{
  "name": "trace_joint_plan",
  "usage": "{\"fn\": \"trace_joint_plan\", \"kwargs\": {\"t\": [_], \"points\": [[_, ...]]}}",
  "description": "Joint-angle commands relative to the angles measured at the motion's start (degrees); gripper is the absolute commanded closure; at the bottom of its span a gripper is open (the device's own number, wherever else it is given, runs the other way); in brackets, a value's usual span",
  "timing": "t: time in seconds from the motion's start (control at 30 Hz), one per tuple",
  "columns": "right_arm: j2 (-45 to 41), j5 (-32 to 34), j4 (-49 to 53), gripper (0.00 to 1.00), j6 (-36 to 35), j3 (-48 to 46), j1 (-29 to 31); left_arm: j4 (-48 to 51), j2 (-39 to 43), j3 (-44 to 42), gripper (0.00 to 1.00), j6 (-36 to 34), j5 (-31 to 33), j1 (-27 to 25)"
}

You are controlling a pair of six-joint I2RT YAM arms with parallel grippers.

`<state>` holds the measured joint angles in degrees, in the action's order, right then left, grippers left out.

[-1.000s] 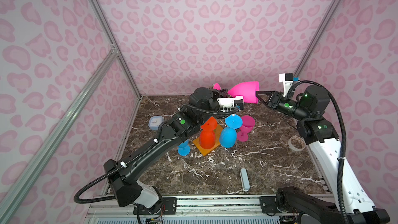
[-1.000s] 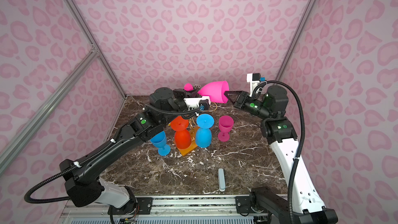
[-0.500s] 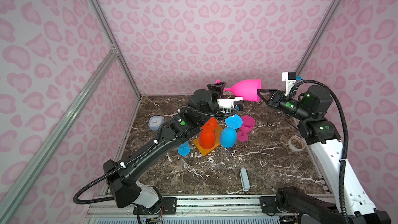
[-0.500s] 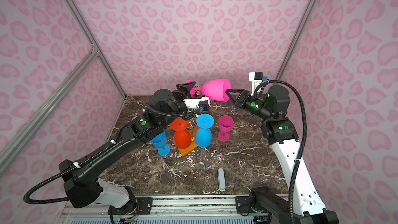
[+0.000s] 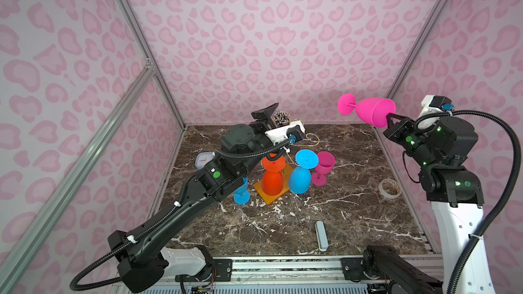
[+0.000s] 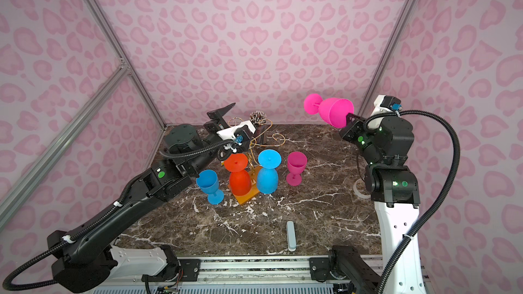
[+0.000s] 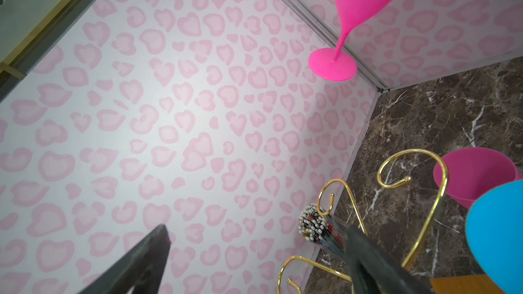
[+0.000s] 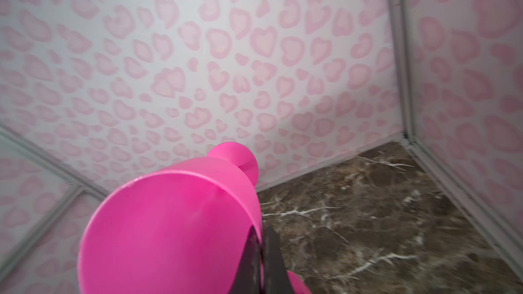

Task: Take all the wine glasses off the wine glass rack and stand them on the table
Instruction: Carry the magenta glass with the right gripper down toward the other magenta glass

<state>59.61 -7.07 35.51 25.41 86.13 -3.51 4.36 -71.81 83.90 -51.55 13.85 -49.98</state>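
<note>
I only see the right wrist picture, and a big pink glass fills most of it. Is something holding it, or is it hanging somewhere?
Observer: It is held. In both top views the right claw pinches the rim of the pink wine glass, which lies sideways in the air near the back right corner.
Operator: So where is the rack?
Observer: The wine glass rack stands mid-table, well apart from that glass. An orange glass and a blue glass hang upside down from it.
Operator: And the other arm?
Observer: The left claw is wide open and empty, raised above the rack's gold curls.
</note>
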Motion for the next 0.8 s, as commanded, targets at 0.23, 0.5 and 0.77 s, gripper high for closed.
{"fn": "trace_joint_plan", "kwargs": {"t": [0.23, 0.5, 0.77], "points": [[1.55, 15.47, 24.19, 1.00, -12.11, -5.49, -0.18, -4.61, 7.49, -6.46, 0.03, 9.59, 2.74, 0.05], [-2.42, 6.24, 28.72, 1.00, -11.06, -14.42, 0.79, -4.37, 10.07, -9.68, 0.03, 12.84, 4.31, 0.66], [-3.33, 7.00, 27.46, 1.00, -4.47, -21.99, 11.38, -4.34, 11.50, -10.98, 0.03, 16.94, 3.91, 1.02]]}}
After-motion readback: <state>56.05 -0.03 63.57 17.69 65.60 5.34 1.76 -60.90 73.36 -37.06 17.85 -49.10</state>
